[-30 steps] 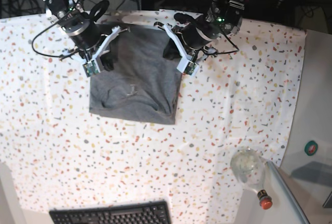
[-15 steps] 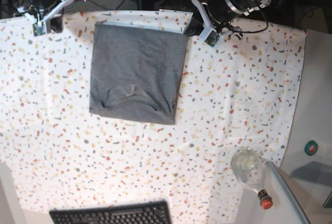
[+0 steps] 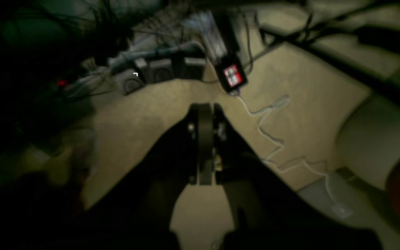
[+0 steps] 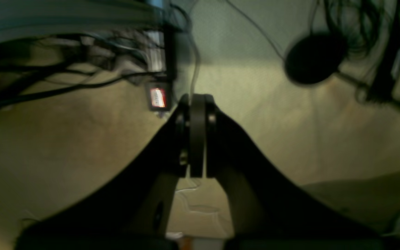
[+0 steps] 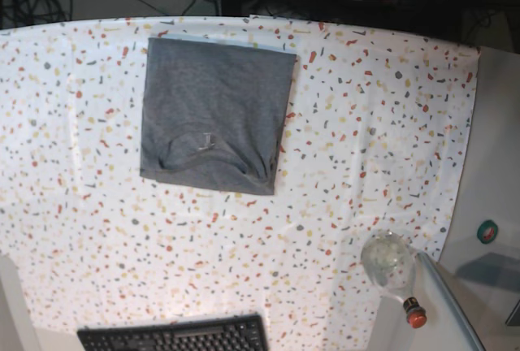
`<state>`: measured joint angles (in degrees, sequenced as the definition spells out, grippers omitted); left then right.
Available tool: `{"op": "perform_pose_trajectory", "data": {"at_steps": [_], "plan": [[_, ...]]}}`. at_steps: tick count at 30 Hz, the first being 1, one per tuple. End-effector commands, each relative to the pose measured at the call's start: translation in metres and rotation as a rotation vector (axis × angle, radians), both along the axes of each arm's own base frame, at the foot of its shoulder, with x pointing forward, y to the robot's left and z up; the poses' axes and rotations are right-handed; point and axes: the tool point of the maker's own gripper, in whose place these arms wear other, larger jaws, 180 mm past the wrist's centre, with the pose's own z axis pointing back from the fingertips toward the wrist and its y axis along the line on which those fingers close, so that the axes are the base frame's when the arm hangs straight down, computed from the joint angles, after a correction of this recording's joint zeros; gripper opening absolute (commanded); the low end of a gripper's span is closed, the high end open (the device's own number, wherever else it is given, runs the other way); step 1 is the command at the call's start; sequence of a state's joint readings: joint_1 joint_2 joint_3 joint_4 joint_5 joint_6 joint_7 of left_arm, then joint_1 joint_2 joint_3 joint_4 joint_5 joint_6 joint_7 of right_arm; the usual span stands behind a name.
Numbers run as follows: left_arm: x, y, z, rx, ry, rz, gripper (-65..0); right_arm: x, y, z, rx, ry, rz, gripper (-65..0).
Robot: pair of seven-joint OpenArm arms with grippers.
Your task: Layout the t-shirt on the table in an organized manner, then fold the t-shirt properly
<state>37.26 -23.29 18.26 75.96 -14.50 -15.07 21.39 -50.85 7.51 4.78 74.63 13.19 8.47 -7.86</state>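
Showing in each wrist view: jaws pressed flat together, no gap, nothing between them. Left gripper [image 3: 205, 107] hangs over beige floor w/ a thin pale cable [image 3: 273, 139] trailing across it; a small black device w/ red-white label [image 3: 233, 76] sits just beyond the fingertips, dark tangle of wires behind. Right gripper [image 4: 196, 99] likewise pinched closed & empty, over the same sort of beige floor; a lit red-white label [image 4: 157, 98] just to its side, a round dark object [image 4: 313, 59] further off, blurred, can't id it.

Base view: neither arm in frame. T-shirt [image 5: 215, 115] lies folded into a near-rectangular grey block on the table [image 5: 366, 123], toward the far edge, left of centre. Neck tag faces up on the lower half; a few soft wrinkles near the bottom edge, bottom-right corner slightly uneven. Keyboard [image 5: 175, 336] at near edge. Clear bottle w/ red cap [image 5: 394, 274] lies at the cloth's near-right corner, partly on the plain grey surface.
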Motion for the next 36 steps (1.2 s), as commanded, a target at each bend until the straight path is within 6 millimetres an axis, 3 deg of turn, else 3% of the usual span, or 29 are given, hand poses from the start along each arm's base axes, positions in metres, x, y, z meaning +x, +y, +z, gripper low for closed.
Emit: {"op": "perform_pose_trajectory", "data": {"at_steps": [1,4,7,10,12,13,15,18,21,24,31,36], "plan": [[-0.013,0.002,-0.008,0.007,0.014,-0.033,-65.0,-0.014,0.003,-0.009,0.022,0.038,0.004,-65.0],[-0.041,-0.003,-0.041,0.008,0.026,-0.105,-65.0,-0.016,0.008,-0.049,0.101,0.072,-0.017,-65.0],[-0.058,-0.002,-0.077,0.022,0.044,-0.066,-65.0,-0.035,-0.006,-0.085,0.112,0.205,-0.089,-65.0],[-0.062,-0.002,-0.098,0.045,0.07,0.077,-65.0,-0.045,-0.009,-0.098,0.086,0.239,-0.187,-65.0],[-0.021,-0.034,-0.096,-0.038,-0.067,0.154,-65.0,-0.032,0.002,-0.1,0.088,0.144,-0.213,-65.0],[-0.016,-0.038,-0.094,-0.055,-0.095,0.167,-65.0,-0.03,0.006,-0.099,0.091,0.118,-0.217,-65.0],[-0.035,-0.038,-0.093,-0.05,-0.059,0.159,-65.0,-0.037,0.008,-0.097,0.095,0.124,-0.192,-65.0],[-0.033,-0.05,-0.095,-0.059,-0.03,0.139,-65.0,-0.034,0.011,-0.098,0.101,0.113,-0.166,-65.0],[-0.021,-0.041,-0.096,-0.048,-0.05,0.131,-65.0,-0.011,0.013,-0.099,0.106,0.049,-0.168,-65.0],[-0.013,-0.035,-0.095,-0.044,-0.092,0.139,-65.0,-0.007,0.03,-0.1,0.133,0.037,-0.171,-65.0],[-0.004,0.024,-0.096,0.143,-0.193,0.098,-65.0,-0.001,0.047,-0.101,0.16,0.029,-0.172,-65.0],[-0.004,0.016,-0.097,0.131,-0.192,0.105,-65.0,-0.002,0.035,-0.101,0.147,0.039,-0.089,-65.0]]}}
